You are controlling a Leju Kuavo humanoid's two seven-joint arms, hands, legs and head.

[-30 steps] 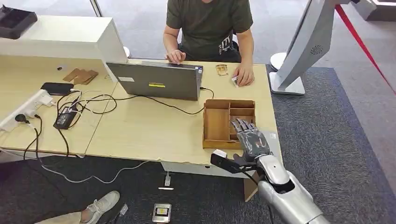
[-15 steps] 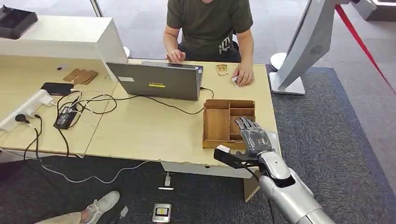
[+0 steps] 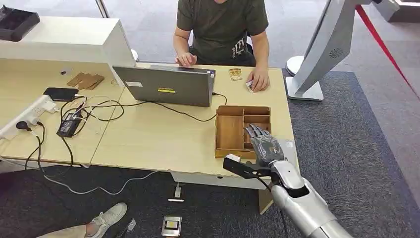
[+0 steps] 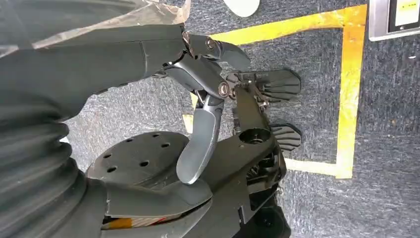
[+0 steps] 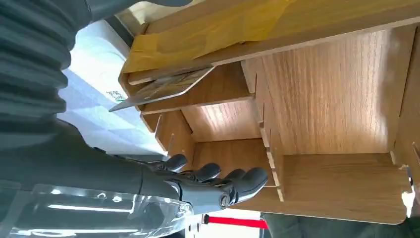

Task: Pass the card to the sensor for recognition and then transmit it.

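Reaching stage only: right hand (image 3: 265, 144), fingers spread and holding nothing, hovers over the wooden tray (image 3: 230, 131) near the desk's (image 3: 158, 139) front right corner; card (image 5: 161, 89) lies in a tray compartment, ungrasped; sensing and handover remain.

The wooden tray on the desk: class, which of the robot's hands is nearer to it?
The right. The right hand hovers over the wooden tray, fingers extended above its compartments. The left hand hangs over the floor, away from the desk.
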